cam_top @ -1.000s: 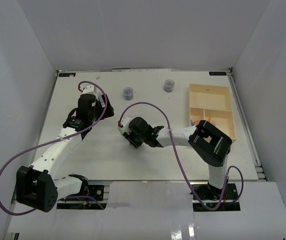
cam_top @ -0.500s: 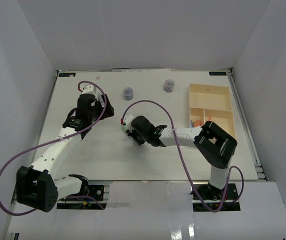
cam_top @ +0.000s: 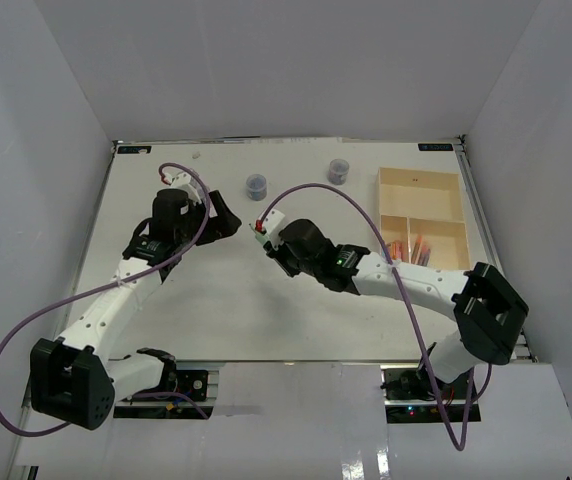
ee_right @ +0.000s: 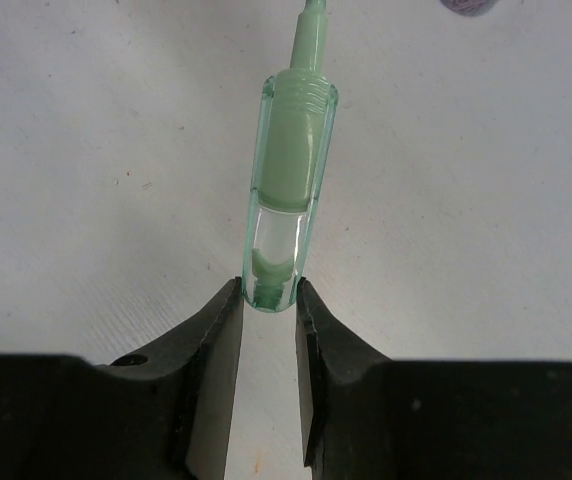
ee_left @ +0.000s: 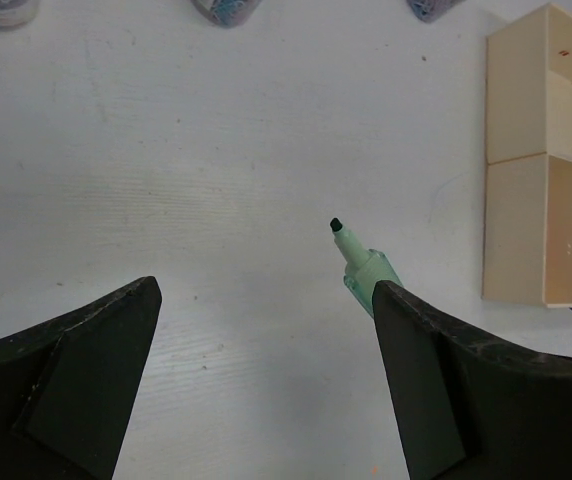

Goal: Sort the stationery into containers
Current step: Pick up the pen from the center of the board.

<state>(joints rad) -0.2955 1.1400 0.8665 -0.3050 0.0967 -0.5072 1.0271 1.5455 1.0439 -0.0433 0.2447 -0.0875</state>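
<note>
Green marker [ee_right: 284,190] on the move! Half a second ago the right arm had it closer to the near edge. Now it is farther up the table [cam_top: 216,310], left of centre, and the right arm's elbow has swung out to the near right, off the tray [cam_top: 421,190]. That uncovers pens [cam_top: 411,248] lying in the tray's near compartments. The right gripper [ee_right: 267,292] is closed down to a narrow gap, both fingers pinching the marker's clear butt end, with the dark tip pointing away toward the left gripper [ee_left: 266,288]. That one has turned to face it and is spread wide with nothing between its fingers. The marker's body runs behind its right-hand finger in the left wrist view, and I cannot tell if they touch. Two grey-blue pots [cam_top: 256,185] stand farther back.
</note>
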